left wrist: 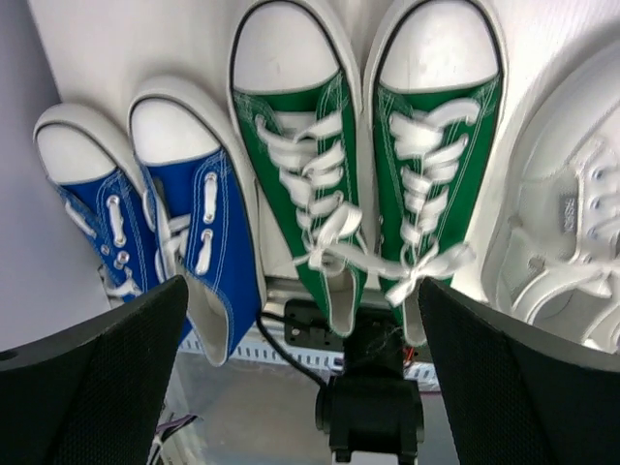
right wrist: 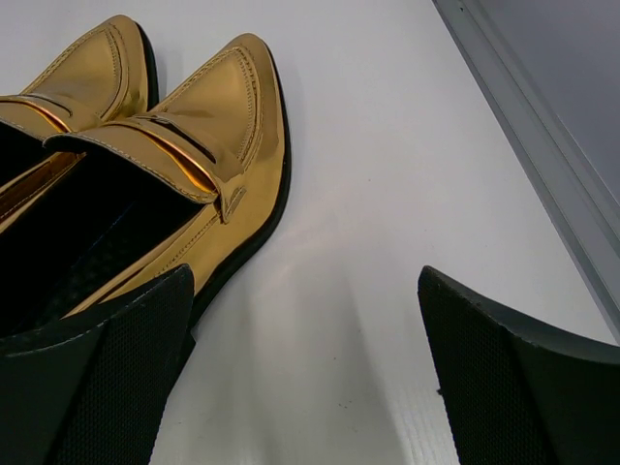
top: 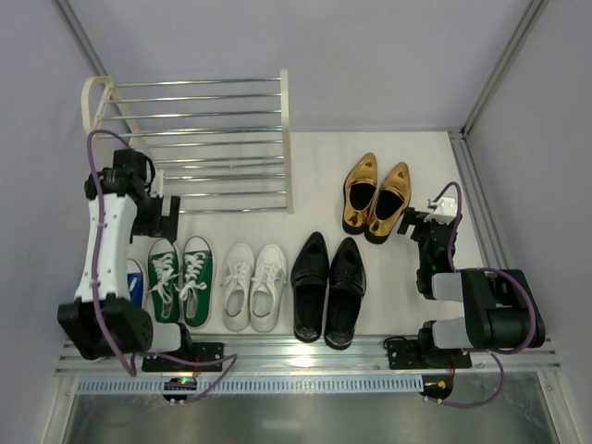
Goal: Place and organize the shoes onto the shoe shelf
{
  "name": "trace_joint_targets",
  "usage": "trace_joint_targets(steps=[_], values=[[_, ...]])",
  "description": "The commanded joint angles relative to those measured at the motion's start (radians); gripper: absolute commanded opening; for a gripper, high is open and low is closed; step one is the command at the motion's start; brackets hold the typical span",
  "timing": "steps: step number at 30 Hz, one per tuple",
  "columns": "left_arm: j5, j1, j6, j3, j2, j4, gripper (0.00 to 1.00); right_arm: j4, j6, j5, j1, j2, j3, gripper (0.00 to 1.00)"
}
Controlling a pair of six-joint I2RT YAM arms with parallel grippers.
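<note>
The shoe shelf [top: 199, 139] stands at the back left, its chrome rods bare. In a row near the front sit green sneakers [top: 180, 280], white sneakers [top: 252, 287] and black loafers [top: 328, 289]. Blue sneakers [top: 135, 282] lie at the far left, mostly hidden under my left arm. Gold shoes [top: 376, 196] sit farther back on the right. My left gripper [top: 159, 220] hangs open and empty over the toes of the green sneakers [left wrist: 368, 194], with the blue sneakers [left wrist: 174, 223] to their left. My right gripper [right wrist: 305, 276] stands open and empty just right of the gold shoes [right wrist: 145, 165].
A slotted aluminium rail [top: 305, 351] runs along the near edge by the arm bases. A metal frame strip [right wrist: 542, 145] borders the white table on the right. Grey walls close in the left, back and right sides.
</note>
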Motion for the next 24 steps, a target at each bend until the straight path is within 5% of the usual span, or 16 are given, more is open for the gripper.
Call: trace_joint_targets(steps=[1,14,17,24], values=[[0.07,0.013,-0.073,0.117,0.146,-0.091,1.0,0.075,-0.006,-0.002,0.001,-0.009,0.005,0.97],[0.203,0.02,-0.199,0.195,0.313,-0.135,1.0,0.076,-0.006,0.0,0.001,-0.009,0.006,0.97],[0.326,0.043,-0.226,0.141,0.232,-0.082,0.95,0.076,-0.006,-0.002,0.001,-0.007,0.006,0.97],[0.315,-0.001,-0.3,0.058,0.059,-0.054,1.0,0.076,-0.006,0.0,0.001,-0.007,0.006,0.97]])
